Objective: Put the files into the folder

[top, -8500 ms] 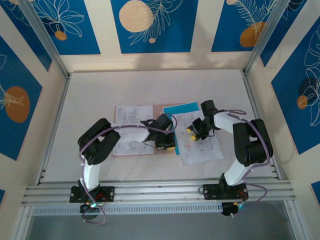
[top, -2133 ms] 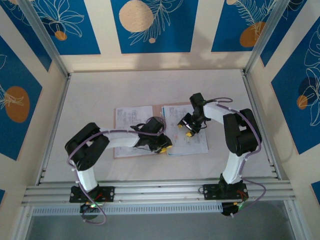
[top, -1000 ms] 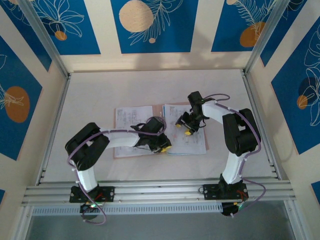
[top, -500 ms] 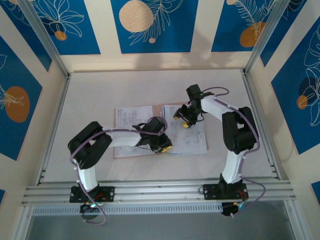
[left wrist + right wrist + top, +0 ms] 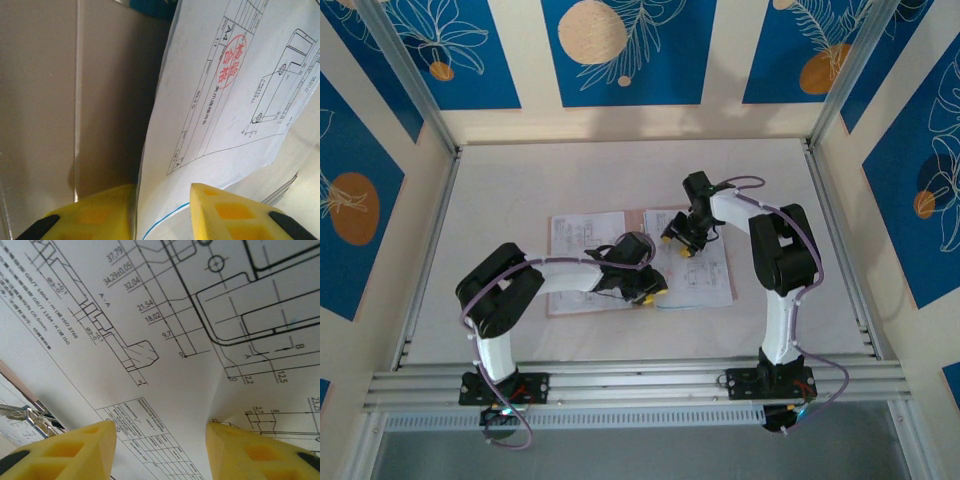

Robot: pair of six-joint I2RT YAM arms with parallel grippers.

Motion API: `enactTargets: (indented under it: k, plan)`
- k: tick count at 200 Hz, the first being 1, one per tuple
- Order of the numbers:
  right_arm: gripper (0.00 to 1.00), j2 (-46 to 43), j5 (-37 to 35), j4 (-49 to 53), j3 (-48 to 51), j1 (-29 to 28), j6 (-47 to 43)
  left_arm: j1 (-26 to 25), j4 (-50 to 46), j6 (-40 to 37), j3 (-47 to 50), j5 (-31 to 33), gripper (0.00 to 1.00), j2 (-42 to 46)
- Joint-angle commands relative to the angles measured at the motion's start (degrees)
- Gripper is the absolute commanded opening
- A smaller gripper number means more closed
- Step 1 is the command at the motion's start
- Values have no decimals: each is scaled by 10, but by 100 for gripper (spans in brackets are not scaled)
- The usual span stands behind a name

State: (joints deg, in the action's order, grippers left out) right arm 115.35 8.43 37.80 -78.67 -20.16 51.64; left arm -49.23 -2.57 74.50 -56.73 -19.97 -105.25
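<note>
**Tabletop point(image 5: 620, 170): files point(image 5: 708, 278) laid on open folder point(image 5: 40, 100)**

Near: left gripper point(image 5: 650, 295) is held spread, 1 sheet point(image 5: 240, 100) edge between its fingers point(image 5: 225, 210). Farther: right gripper point(image 5: 677, 247) is spread over the files. Closing is judged outstanding.

One folder point(image 5: 40, 100), two arms point(image 5: 520, 285) point(image 5: 785, 260), two paper piles point(image 5: 585, 235) point(image 5: 708, 278) (sheets uncountable).

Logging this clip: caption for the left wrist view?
Left gripper, open, straddles the edge of a red-stamped drawing sheet lying over the tan folder.
</note>
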Motion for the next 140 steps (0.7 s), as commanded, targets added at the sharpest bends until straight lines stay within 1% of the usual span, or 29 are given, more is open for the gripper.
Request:
enactTargets:
  k: [1, 41, 103, 130, 140]
  plan:
    - [52, 14, 6, 20, 0, -5, -15, 3, -21, -6, -6, -2, 33, 4]
    - [52, 10, 13, 16, 10, -5, -28, 2, -22, -7, -8, -2, 34, 2]
    - [52, 1, 16, 20, -2, -5, -42, 2, -28, -10, -15, 0, 35, 3]
    - [54, -13, 12, 27, -12, -4, -44, 2, -23, -7, -15, -2, 29, 1]
    - [56, -19, 12, 30, -17, -4, -44, 2, -20, -5, -16, -3, 24, 0]
